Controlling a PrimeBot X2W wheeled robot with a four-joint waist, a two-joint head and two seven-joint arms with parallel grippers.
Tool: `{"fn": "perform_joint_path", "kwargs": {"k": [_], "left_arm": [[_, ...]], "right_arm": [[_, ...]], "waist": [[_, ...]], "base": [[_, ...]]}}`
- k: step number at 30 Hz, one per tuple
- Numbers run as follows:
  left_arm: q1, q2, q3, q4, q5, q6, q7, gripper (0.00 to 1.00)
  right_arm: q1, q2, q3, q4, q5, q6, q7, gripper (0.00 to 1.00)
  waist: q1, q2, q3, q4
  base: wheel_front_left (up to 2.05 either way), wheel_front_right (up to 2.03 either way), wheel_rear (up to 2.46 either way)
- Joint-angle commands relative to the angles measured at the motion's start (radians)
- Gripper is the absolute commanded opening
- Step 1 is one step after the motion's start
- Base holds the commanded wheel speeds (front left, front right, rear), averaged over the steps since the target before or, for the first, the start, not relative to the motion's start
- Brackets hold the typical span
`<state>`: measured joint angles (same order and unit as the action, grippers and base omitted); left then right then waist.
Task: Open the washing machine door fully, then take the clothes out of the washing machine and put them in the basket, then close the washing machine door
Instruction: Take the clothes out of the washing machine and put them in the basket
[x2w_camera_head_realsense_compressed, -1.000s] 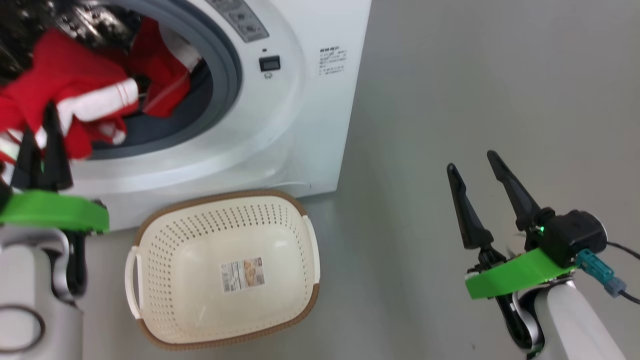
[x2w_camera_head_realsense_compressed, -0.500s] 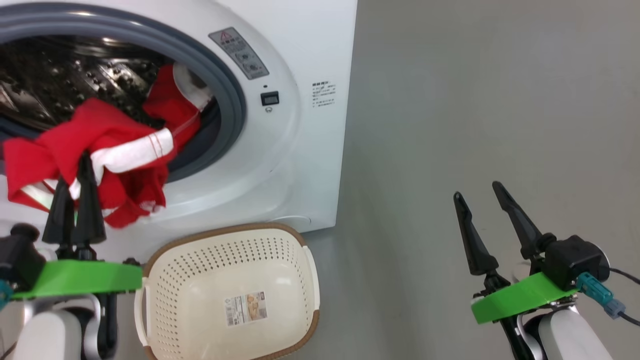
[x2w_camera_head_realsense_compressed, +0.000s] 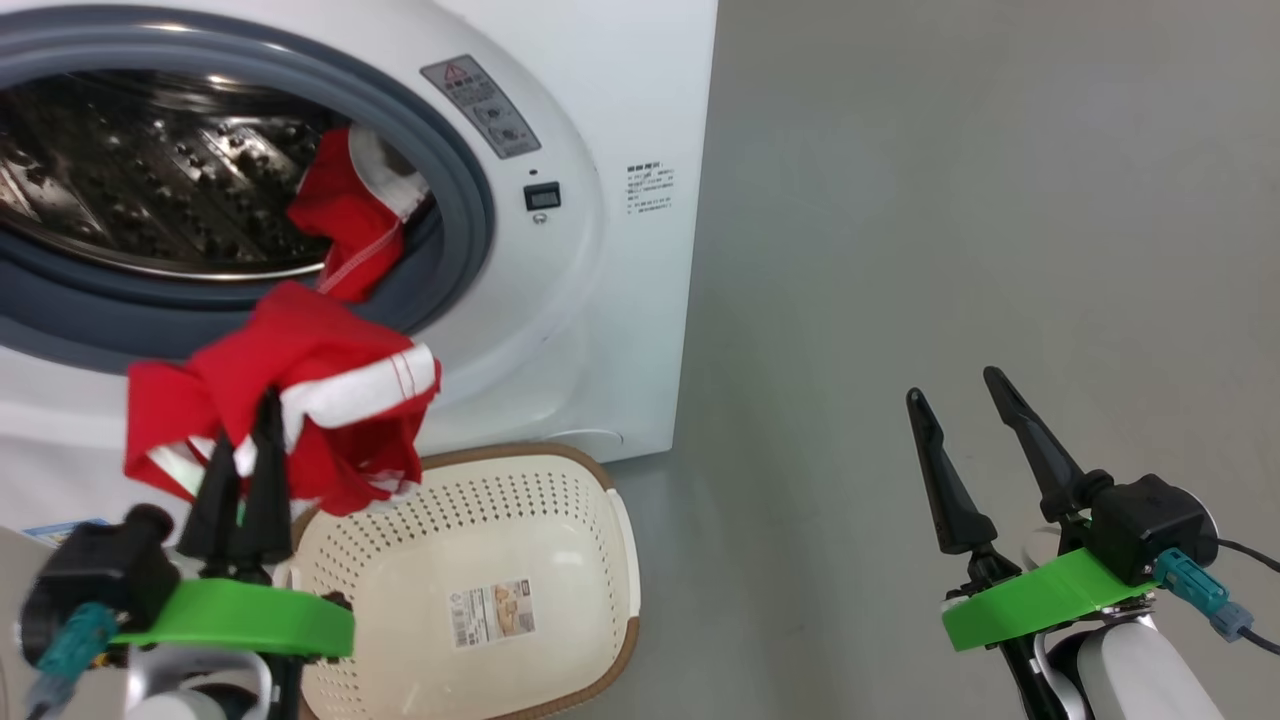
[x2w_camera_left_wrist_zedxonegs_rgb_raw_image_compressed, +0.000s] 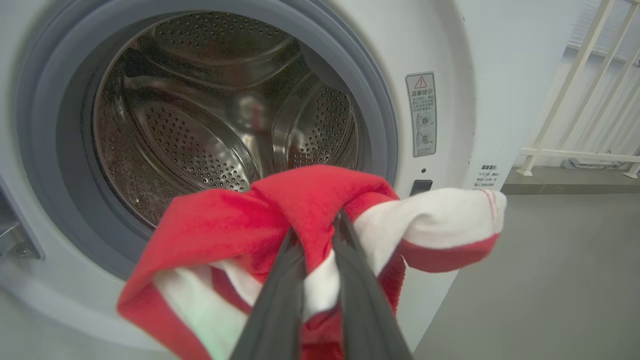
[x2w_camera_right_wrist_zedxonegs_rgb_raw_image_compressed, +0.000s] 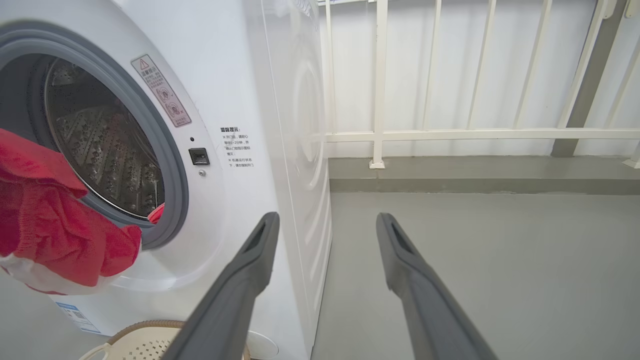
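The left gripper (x2w_camera_head_realsense_compressed: 247, 420) is clamped on a red garment (x2w_camera_head_realsense_compressed: 300, 365) with white trim. Its two fingers are nearly together, with a fold of cloth pinched between them. The garment hangs clear of the washer (x2w_camera_head_realsense_compressed: 640, 100), out in front of the lower part of the opening. In the head view it is above the back left rim of the basket (x2w_camera_head_realsense_compressed: 585, 520), and its loose ends droop on either side of the fingers. In the left wrist view a white cuff sticks out to the right of the fingers.

A second garment (x2w_camera_head_realsense_compressed: 345, 215), also red with white trim, lies at the right edge of the drum (x2w_camera_head_realsense_compressed: 130, 190) and drapes onto the grey gasket (x2w_camera_head_realsense_compressed: 470, 220).

The basket stands on the floor (x2w_camera_head_realsense_compressed: 950, 200) just in front of the washer, near its front right corner. It is open side up, with a paper label (x2w_camera_head_realsense_compressed: 490, 612) on its bottom.

The right gripper (x2w_camera_head_realsense_compressed: 951, 384) hovers over the floor well to the right of the washer and the basket. Its fingers are spread wide and hold nothing, and in the right wrist view they point towards a white railing (x2w_camera_right_wrist_zedxonegs_rgb_raw_image_compressed: 450, 134) beyond the washer's side
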<state>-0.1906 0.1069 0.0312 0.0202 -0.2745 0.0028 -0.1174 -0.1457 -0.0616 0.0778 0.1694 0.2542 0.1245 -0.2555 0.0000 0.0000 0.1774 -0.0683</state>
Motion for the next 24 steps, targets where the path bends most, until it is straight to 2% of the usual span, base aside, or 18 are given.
{"fn": "perform_joint_path", "kwargs": {"k": [1, 10, 21, 24], "left_arm": [[-0.007, 0.007, 0.024, 0.006, -0.006, 0.011, 0.015, 0.00], [-0.057, -0.015, -0.001, 0.189, -0.054, 0.000, 0.046, 0.00], [-0.210, -0.029, -0.013, 0.579, -0.111, -0.022, 0.059, 0.00], [-0.270, -0.033, -0.025, 0.696, -0.125, -0.045, 0.064, 0.00]], "right_arm": [[-0.010, -0.008, 0.021, -0.029, 0.007, 0.006, -0.006, 1.00], [-0.032, -0.009, 0.024, -0.039, 0.003, 0.006, -0.006, 1.00], [-0.072, -0.007, 0.042, -0.048, 0.000, 0.006, -0.006, 1.00], [-0.087, -0.006, 0.046, -0.050, -0.001, 0.006, -0.006, 1.00]], "waist": [[0.0000, 0.0000, 0.018, -0.004], [0.0000, 0.0000, 0.088, -0.007], [0.0000, 0.0000, 0.204, -0.016], [0.0000, 0.0000, 0.241, -0.021]], "base": [[0.00, 0.00, 0.00], [0.00, 0.00, 0.00], [0.00, 0.00, 0.00], [0.00, 0.00, 0.00]]}}
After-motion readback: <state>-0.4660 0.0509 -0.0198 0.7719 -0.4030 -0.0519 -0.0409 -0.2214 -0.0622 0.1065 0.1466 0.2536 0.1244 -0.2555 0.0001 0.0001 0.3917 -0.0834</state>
